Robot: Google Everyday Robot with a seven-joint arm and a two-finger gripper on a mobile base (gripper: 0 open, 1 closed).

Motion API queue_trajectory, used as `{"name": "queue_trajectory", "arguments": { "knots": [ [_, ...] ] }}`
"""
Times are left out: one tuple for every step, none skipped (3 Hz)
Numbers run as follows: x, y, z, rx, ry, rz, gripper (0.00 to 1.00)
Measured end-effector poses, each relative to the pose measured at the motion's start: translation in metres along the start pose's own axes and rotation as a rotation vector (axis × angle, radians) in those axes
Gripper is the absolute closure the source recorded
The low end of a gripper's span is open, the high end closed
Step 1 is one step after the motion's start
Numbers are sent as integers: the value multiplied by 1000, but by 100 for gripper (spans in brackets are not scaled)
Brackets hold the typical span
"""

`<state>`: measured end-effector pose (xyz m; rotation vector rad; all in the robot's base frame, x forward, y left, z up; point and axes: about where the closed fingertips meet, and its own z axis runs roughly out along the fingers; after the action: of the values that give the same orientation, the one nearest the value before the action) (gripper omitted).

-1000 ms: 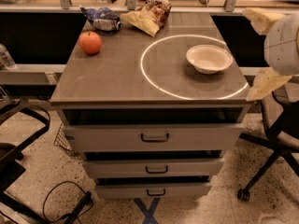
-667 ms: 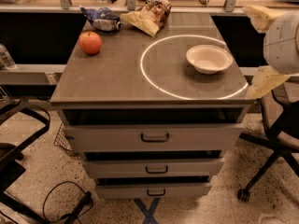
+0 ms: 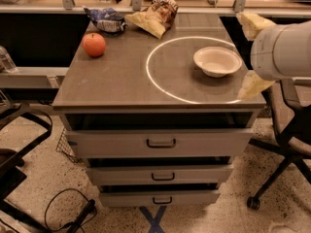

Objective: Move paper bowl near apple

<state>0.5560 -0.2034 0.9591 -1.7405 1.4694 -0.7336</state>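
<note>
The off-white paper bowl [image 3: 217, 61] sits upright on the right part of the grey cabinet top [image 3: 116, 76], inside a bright ring of light. The orange-red apple [image 3: 94, 44] rests at the far left of the top, well apart from the bowl. My gripper [image 3: 242, 55] hangs at the right edge of the cabinet, just right of the bowl and not touching it. Its two yellowish fingers [image 3: 252, 23] are spread wide, one behind and one in front of the bowl's right side. The gripper is open and empty.
A tan snack bag [image 3: 154, 16] and a blue-and-white snack bag [image 3: 107, 19] lie at the back of the top. Three drawers [image 3: 160, 142] sit below. An office chair [image 3: 286, 130] stands to the right, another chair [image 3: 19, 144] to the left, and a cable [image 3: 68, 212] on the floor.
My gripper has shifted slightly left toward the bowl. The bowl and the apple have not moved.
</note>
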Motion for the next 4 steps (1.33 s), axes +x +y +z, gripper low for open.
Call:
{"name": "queue_trajectory", "arguments": {
  "knots": [
    [5, -19, 30, 94, 0, -6, 0],
    [19, -38, 61, 142, 6, -20, 0],
    [30, -45, 83, 148, 3, -18, 0],
    [37, -41, 102, 129, -16, -5, 0]
  ]
}}
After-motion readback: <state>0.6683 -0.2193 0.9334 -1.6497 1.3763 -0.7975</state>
